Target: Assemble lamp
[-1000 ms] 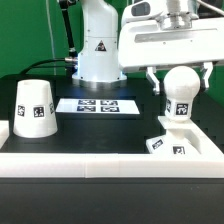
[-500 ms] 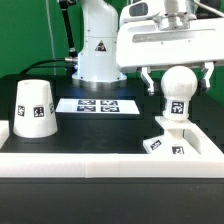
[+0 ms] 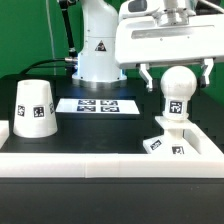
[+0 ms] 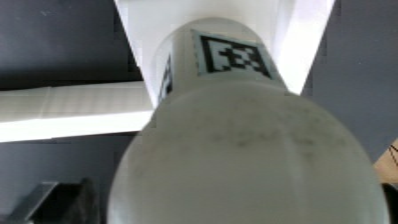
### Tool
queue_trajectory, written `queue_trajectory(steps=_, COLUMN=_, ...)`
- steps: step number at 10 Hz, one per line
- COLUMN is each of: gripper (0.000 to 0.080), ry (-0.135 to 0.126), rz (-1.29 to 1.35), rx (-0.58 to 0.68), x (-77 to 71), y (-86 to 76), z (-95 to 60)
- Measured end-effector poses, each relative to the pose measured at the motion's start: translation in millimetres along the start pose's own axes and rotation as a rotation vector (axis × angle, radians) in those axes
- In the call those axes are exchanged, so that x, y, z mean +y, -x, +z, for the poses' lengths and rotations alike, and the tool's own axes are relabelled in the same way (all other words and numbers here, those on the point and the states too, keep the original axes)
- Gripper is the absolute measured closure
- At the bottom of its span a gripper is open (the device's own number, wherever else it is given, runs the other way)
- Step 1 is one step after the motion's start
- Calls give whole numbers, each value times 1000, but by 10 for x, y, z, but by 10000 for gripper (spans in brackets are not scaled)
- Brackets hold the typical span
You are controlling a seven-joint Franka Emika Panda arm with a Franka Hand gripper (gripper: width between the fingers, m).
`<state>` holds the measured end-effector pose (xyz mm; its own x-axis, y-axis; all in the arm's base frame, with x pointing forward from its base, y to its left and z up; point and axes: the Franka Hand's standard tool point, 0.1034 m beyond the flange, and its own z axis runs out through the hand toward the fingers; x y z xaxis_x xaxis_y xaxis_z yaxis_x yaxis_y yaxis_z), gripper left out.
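The ball-shaped bulb (image 3: 179, 92) stands upright with its stem in the small square base (image 3: 168, 142) at the exterior view's right. My gripper (image 3: 176, 78) is just above it, open, with one finger (image 3: 147, 76) on each side of the ball and a gap to it. The bulb (image 4: 231, 130) fills the wrist view, with its tag facing the camera; my fingers show at its lower left and right edges. The tapered shade (image 3: 35, 108) stands alone on the table at the exterior view's left, wide end down.
The marker board (image 3: 97, 105) lies flat between the shade and the base. A long white border rail (image 3: 100, 166) runs along the front and up the right side next to the base. The arm's white pedestal (image 3: 98, 50) stands behind the marker board.
My gripper has risen a little while the bulb stays standing on the base. The shade has not moved.
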<state>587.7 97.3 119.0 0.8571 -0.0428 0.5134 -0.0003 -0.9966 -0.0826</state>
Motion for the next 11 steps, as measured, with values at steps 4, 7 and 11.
queue_trajectory(steps=4, gripper=100, ry=-3, rz=0, rx=-51, x=16, y=18, z=-16)
queue_trajectory(steps=7, gripper=100, ry=-23, rz=16, rx=-281, x=34, y=64, z=4)
queue_trajectory(steps=11, gripper=100, ry=-43, rz=33, rx=-470, x=34, y=16, z=21)
